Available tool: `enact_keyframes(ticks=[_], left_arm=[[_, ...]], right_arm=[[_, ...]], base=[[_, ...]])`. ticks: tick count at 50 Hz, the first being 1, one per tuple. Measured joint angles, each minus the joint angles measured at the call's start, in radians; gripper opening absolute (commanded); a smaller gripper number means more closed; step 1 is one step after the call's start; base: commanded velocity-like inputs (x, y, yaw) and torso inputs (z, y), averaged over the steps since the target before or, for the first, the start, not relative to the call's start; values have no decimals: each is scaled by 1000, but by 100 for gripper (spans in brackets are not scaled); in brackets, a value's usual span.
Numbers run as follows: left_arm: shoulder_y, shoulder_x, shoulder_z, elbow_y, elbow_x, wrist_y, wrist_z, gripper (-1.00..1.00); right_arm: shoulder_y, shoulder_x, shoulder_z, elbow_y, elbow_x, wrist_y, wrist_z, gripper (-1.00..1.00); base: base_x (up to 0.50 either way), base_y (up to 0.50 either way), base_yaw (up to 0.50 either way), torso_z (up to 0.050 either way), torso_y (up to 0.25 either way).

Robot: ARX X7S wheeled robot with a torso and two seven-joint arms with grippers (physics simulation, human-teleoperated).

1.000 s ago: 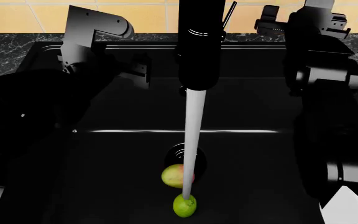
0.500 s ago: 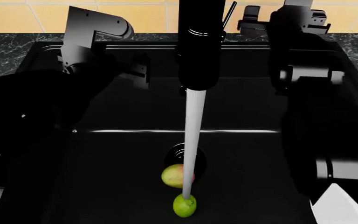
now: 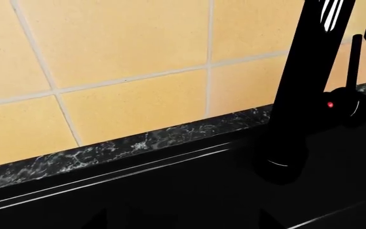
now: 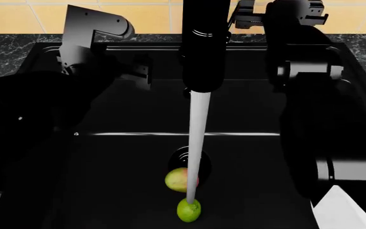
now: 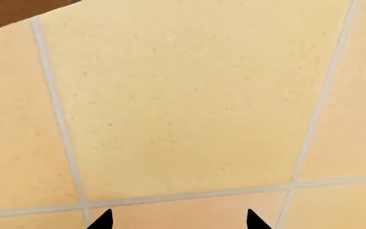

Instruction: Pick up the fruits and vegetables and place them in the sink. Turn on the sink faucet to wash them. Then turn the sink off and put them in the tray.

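Right gripper (image 4: 278,12): raised at the back of the sink, just right of the faucet's thin lever (image 4: 234,14); tips apart, holding nothing.
Left gripper (image 4: 141,71): left of the faucet; open or closed, cannot tell.
Lime (image 4: 188,210): nearest, under the water stream (image 4: 197,143).
Apple (image 4: 179,180): just behind the lime, beside the drain (image 4: 181,155).
Sink (image 4: 247,157): holds both fruits.
Faucet (image 4: 204,45): running; right arm nearer its upright lever.
Tray: not visible.

- Sink (image 4: 253,157): matte black
- Faucet (image 4: 203,43): glossy black
- Apple (image 4: 177,180): yellow-green, red blush
- Lime (image 4: 188,210): bright green
- Wall tiles (image 5: 189,95): warm yellow, pale grout
- Counter (image 4: 5,50): black, white-veined marble
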Motion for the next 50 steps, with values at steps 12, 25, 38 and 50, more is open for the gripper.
enact_keyframes(ticks=[12, 25, 38, 50], left_arm=[[0, -2, -2, 6, -4, -1, -5, 100], [1, -1, 0, 5, -2, 4, -2, 100], [0, 2, 3, 1, 2, 9, 2, 100], [1, 2, 4, -1, 4, 13, 5, 100]], right_arm=[[3, -16, -1, 0, 3, -1, -24, 100], [4, -27, 12, -7, 21, -14, -59, 100], [-3, -34, -22, -6, 72, -24, -58, 100], [1, -33, -200, 1, 249, -33, -42, 100]], base=[[0, 0, 0, 0, 0], [0, 0, 0, 0, 0], [0, 0, 0, 0, 0], [0, 0, 0, 0, 0]])
